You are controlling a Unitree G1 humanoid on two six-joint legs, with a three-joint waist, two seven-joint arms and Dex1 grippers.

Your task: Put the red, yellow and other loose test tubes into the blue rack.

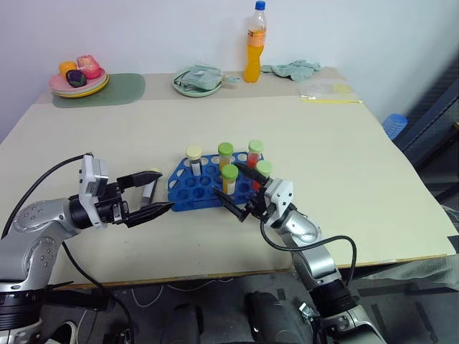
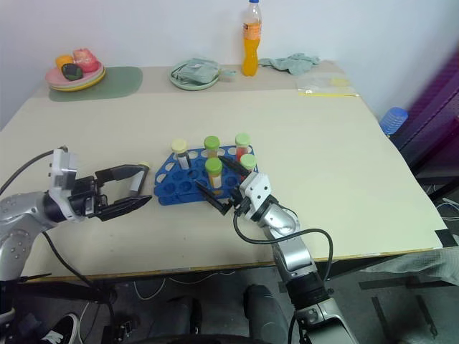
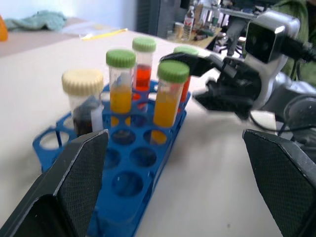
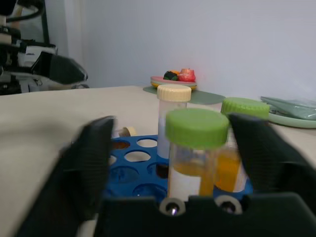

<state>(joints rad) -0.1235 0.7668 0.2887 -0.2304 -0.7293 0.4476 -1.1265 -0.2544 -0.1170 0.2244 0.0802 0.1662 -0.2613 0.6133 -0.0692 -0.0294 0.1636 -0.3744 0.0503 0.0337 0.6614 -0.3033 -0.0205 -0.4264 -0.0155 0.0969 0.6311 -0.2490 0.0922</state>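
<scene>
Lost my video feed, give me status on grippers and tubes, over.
Both grippers open: right gripper straddling a yellow tube seated in the blue rack, left gripper empty. One loose tube beside the rack. Nothing blocking.

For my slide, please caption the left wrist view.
Five capped plastic test tubes standing in the blue plastic rack, open right hand beside them.

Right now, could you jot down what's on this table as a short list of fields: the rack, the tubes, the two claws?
rack: blue rack, mid-table
tubes standing: five; four green-capped tubes, one cream-capped tube
loose tube: one lying tube on the table beside the rack's left end
left gripper: open, near the lying tube, holding nothing
right gripper: open, fingers either side of the front green-capped tube
table's far edge: orange bottle, plates, cloth
</scene>
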